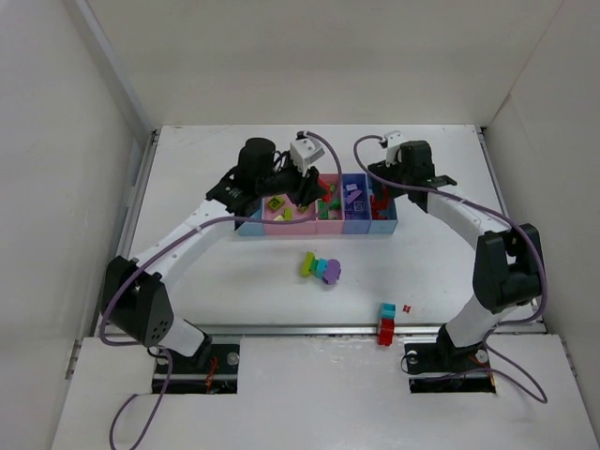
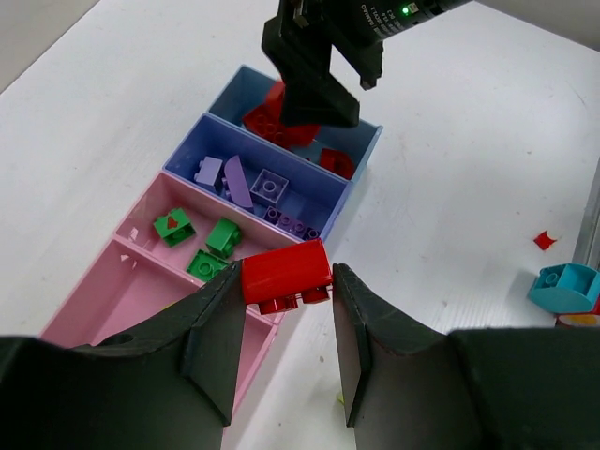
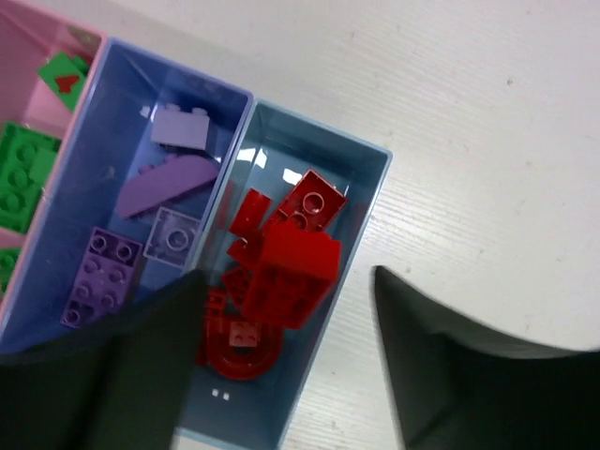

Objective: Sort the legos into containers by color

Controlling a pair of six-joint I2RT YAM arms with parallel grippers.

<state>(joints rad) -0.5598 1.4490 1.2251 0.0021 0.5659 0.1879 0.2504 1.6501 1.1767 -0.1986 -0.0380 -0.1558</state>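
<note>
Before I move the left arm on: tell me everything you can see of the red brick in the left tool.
The red brick is a glossy plastic oblong block with a smooth top face and round bumps along its lower edge. The left tool pinches it end to end between its dark fingers, holding it about level. In the left wrist view it sits over the near corner of the pink bin holding green pieces. It is well above the bin.

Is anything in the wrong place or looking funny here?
Two small things. A red brick is pinched in the left jaws well above the edge of the narrow pink bin, which holds green bricks, so it's the wrong color there. A tiny red bit lies alone on the table near a cyan brick.
</note>
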